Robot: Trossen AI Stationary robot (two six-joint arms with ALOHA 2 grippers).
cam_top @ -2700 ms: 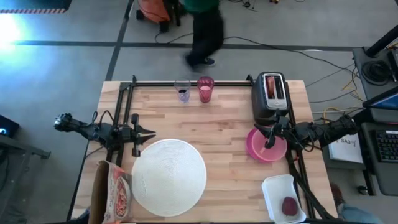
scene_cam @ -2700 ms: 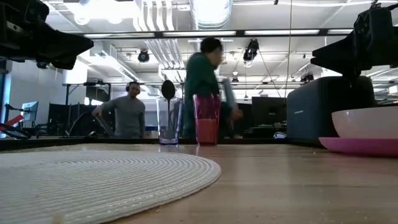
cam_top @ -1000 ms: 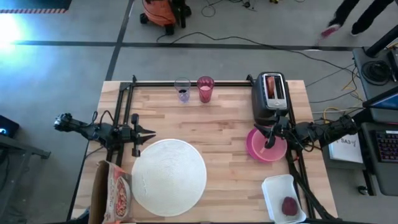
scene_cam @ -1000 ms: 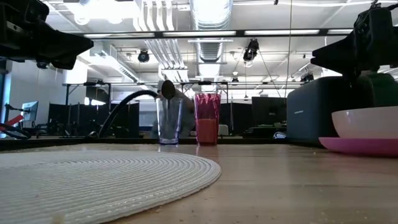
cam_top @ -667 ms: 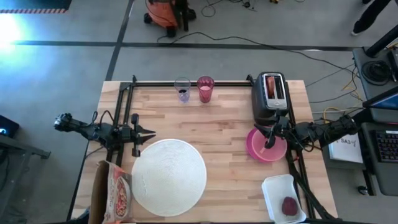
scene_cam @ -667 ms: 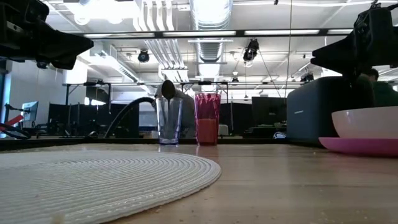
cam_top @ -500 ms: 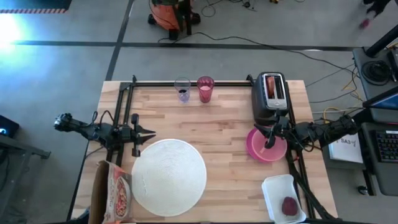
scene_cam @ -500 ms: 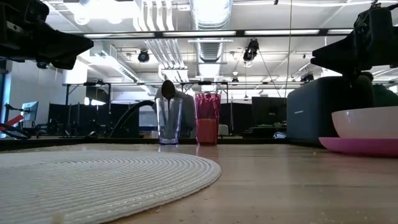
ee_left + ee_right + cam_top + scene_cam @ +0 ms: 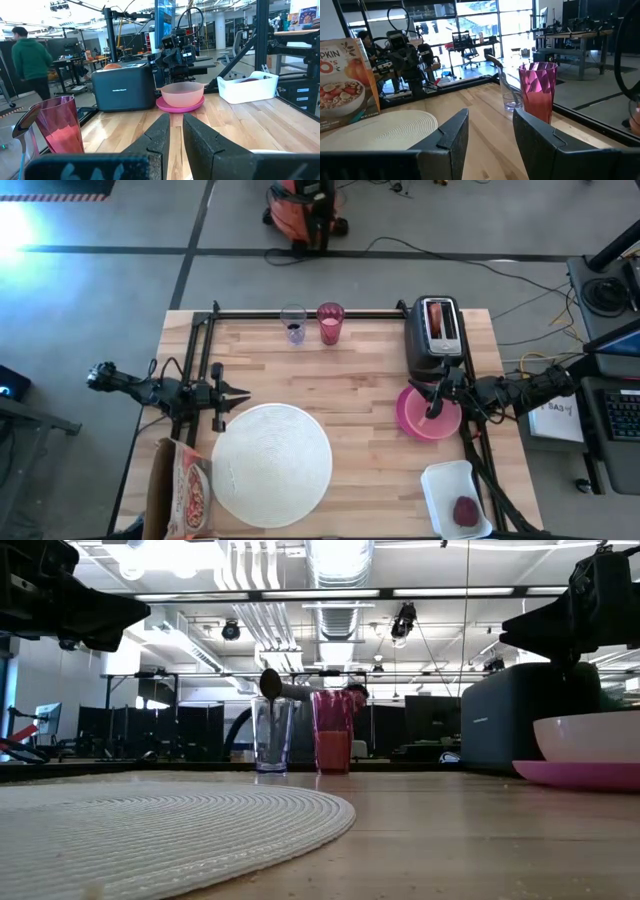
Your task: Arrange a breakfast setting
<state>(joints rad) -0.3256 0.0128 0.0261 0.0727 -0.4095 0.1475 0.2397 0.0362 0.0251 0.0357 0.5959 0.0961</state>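
Nothing is placed yet: the right claw (image 9: 432, 402) hangs open and empty over the bowl (image 9: 436, 409) on its plate (image 9: 409, 418), probably next to move onto the mat (image 9: 272, 465), the left claw (image 9: 240, 394) nearly shut, empty.

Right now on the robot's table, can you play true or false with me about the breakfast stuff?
1. The translucent pink bowl sits on the magenta plate. True.
2. The big white round disc has the plate on it. False: nothing lies on it; the plate is apart, by the toaster.
3. The blue-handled spoon stands in the clear glass. True.
4. The small dark-red fruit is in the pink tumbler. False: it lies in the white tray.
5. The left end effector holds the cereal box. False: it holds nothing.
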